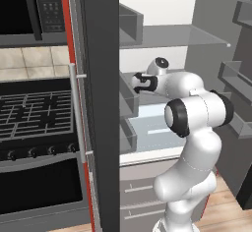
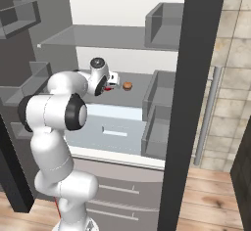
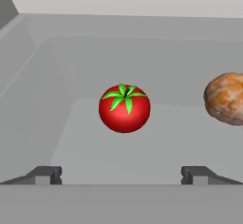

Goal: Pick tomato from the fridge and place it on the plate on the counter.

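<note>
fridge (image 2: 122,10) stands open in front of the base, its white interior and grey shelves facing the arm, with door bins hanging on both sides. next in size, the white arm reaches in over the pale clear drawer (image 2: 115,125) and onto the middle shelf (image 3: 142,52). the gripper (image 3: 121,174) hovers over that shelf with its fingers spread fully apart and nothing between them. the tomato (image 3: 124,108) sits on the shelf at about twelve o'clock from the fingertips, centred in the gap and apart from both pads; in the right base view a red sliver (image 2: 106,89) shows just beside the hand. a brownish-orange round item (image 3: 227,98) lies at about two o'clock from the gripper, near the tomato but not touching it.

the step in hand looks like the final approach for the grasp. to do it well, i would advance straight along the current line, keep the fruit centred, and close only once the pads flank its widest part, since a glossy round thing could roll off a skewed pinch.

room is fair: bare shelf lies around the tomato at six and nine o'clock, the side wall rises farther off at ten o'clock, and the back wall runs across twelve o'clock. the shelf above caps any lift, so withdrawal probably has to stay low.
</note>
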Available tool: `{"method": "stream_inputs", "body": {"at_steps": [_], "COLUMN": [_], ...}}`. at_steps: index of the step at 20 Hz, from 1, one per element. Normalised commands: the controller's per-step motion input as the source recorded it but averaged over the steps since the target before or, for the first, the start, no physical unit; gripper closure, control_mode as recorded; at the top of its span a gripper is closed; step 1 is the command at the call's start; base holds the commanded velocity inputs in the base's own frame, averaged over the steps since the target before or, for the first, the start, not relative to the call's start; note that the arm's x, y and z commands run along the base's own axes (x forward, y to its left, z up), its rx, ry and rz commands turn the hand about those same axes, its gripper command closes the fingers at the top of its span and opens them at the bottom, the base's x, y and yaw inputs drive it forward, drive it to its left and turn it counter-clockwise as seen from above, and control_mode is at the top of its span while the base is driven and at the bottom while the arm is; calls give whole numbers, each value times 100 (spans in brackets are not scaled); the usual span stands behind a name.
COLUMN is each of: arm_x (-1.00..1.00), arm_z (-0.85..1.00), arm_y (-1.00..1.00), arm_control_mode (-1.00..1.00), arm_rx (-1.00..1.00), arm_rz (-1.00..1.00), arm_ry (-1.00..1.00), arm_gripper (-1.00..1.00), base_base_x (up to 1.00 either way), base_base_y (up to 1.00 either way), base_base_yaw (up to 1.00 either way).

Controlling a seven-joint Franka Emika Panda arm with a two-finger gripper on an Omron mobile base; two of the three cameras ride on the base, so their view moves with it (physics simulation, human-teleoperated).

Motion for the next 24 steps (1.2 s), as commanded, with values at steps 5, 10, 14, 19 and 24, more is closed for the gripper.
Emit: {"method": "stream_inputs", "body": {"at_steps": [5,10,14,19,24], "arm_x": [17,21,22,21,18], "arm_z": [-7,-15,-13,-7,-2], "arm_y": [0,0,0,0,0], "arm_control_mode": [-100,-100,-100,-100,-100], "arm_rx": [0,0,0,0,0], "arm_rz": [0,0,0,0,0], "arm_ry": [-1,-3,-5,-3,0], "arm_gripper": [-100,-100,-100,-100,-100], "base_base_x": [0,0,0,0,0], "base_base_y": [0,0,0,0,0], "base_base_yaw": [0,0,0,0,0]}}
